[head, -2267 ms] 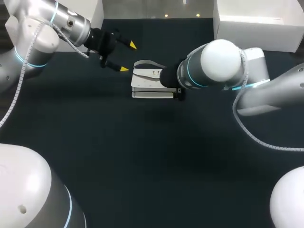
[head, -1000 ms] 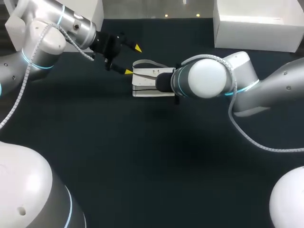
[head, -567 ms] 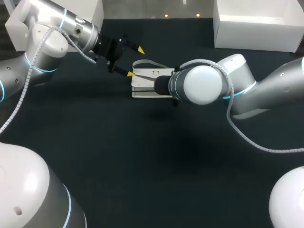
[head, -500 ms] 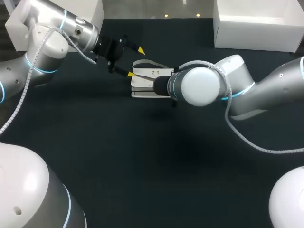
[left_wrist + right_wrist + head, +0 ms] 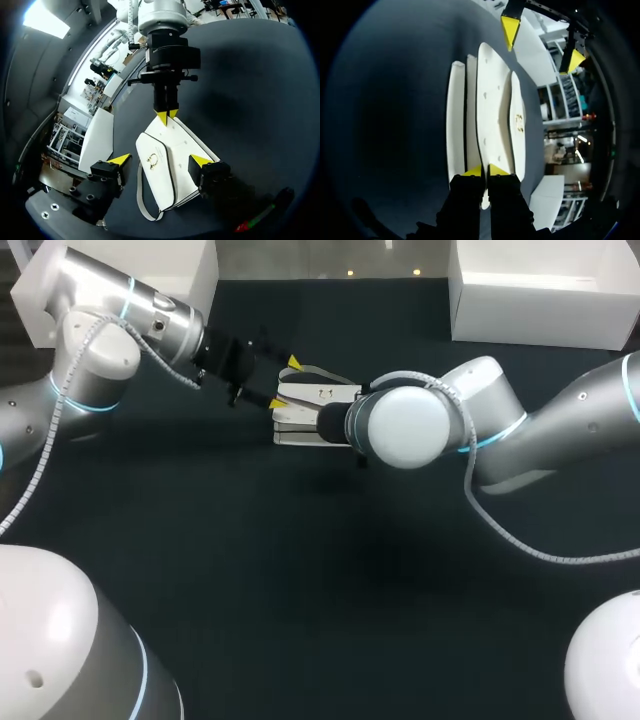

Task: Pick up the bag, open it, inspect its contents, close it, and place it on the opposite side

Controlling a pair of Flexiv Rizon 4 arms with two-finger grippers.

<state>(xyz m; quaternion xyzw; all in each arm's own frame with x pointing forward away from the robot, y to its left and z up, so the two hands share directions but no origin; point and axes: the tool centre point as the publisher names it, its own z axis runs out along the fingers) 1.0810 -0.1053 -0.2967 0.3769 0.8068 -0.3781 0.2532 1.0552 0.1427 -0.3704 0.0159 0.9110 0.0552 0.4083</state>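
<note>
A flat white bag [image 5: 305,405] with a grey strap [image 5: 312,372] lies at the back middle of the dark table [image 5: 300,570]. My left gripper [image 5: 283,383] is open and straddles the bag's left end. In the left wrist view the bag [image 5: 162,167] lies between the left gripper's [image 5: 160,160] fingers, with a gap at one finger [image 5: 120,159]. My right gripper [image 5: 484,171] is shut on the thin edge of the bag [image 5: 492,110] at its right end. The left wrist view shows the right gripper [image 5: 166,116] there too. In the head view my right arm [image 5: 400,428] hides its gripper.
A white box [image 5: 545,300] stands at the back right of the table. Another white box [image 5: 185,260] stands at the back left, behind my left arm [image 5: 110,330]. The dark table surface stretches in front of the bag.
My left gripper has come in toward the bag, now straddles its left end, and its fingers have narrowed a little. My right arm has edged left, staying at the bag's right end.
</note>
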